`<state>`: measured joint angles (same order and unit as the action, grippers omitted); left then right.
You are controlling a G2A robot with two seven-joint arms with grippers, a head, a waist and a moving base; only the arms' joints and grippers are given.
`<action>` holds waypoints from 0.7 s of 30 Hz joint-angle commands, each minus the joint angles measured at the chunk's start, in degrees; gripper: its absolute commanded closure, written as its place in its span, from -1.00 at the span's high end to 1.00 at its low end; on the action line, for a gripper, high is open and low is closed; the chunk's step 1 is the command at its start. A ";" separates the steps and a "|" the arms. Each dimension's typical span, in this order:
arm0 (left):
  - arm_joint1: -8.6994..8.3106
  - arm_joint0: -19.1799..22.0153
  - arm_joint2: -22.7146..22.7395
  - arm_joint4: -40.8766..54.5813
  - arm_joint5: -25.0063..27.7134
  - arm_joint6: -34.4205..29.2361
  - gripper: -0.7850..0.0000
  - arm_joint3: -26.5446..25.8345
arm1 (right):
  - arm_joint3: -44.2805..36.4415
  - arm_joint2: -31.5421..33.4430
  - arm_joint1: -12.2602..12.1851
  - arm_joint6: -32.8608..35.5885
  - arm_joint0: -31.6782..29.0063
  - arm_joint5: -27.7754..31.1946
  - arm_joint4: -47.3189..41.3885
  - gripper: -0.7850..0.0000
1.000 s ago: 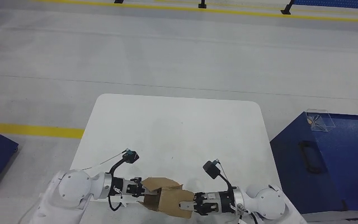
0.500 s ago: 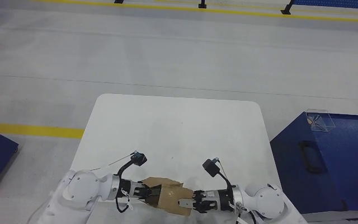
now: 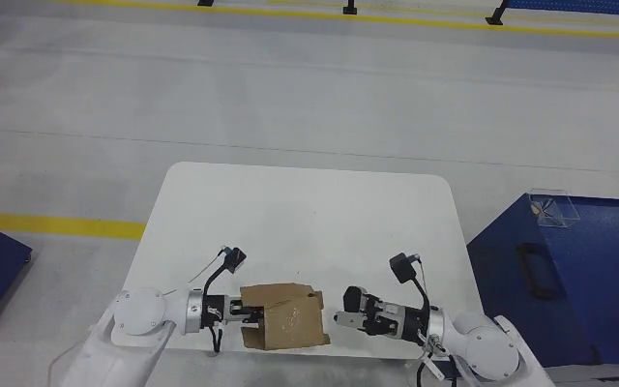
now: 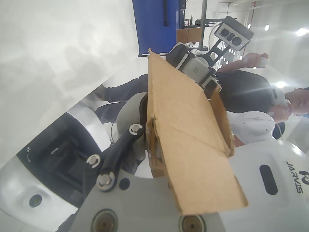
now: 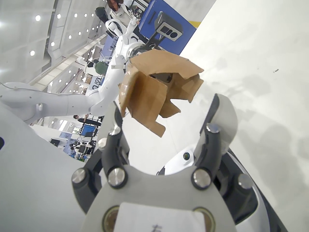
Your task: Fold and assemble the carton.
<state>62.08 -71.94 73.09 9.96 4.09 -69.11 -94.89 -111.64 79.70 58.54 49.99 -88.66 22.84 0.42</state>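
The brown cardboard carton (image 3: 282,315) is partly folded, with loose flaps, and sits low over the near part of the white table (image 3: 300,213). My left gripper (image 3: 248,313) is at the carton's left side, shut on a cardboard wall (image 4: 183,112); one finger (image 4: 125,141) shows beside the panel. My right gripper (image 3: 349,318) is a short gap to the right of the carton, open and holding nothing. In the right wrist view the carton (image 5: 154,80) hangs beyond the spread fingertips (image 5: 218,107), its open end and flaps turned toward them.
A blue cabinet (image 3: 551,271) stands off the table's right side with a small clear box (image 3: 553,206) on top. The table's near edge lies just below the carton. The far half of the table is bare.
My right gripper has let go of the carton and drawn back to the right. The left gripper has closed on the carton, and the carton shifted slightly away from the near edge and turned flatter.
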 commanded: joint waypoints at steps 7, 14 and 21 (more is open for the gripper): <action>1.38 5.11 -3.98 24.30 -26.85 -4.81 -1.00 6.70 | 0.68 3.01 0.19 -10.75 0.01 -6.50 2.80 1.00; 3.10 11.39 -10.33 32.41 -32.00 -5.87 -1.00 14.51 | -0.38 2.98 0.38 -16.14 -1.04 -13.32 7.80 1.00; 3.32 12.25 -11.24 31.88 -29.30 -5.21 -1.00 14.77 | -0.27 2.07 0.46 -15.70 -1.16 -13.79 7.84 1.00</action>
<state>65.39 -59.48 61.94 41.74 -25.12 -74.48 -80.00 -111.90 81.74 59.00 34.32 -89.82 9.04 8.24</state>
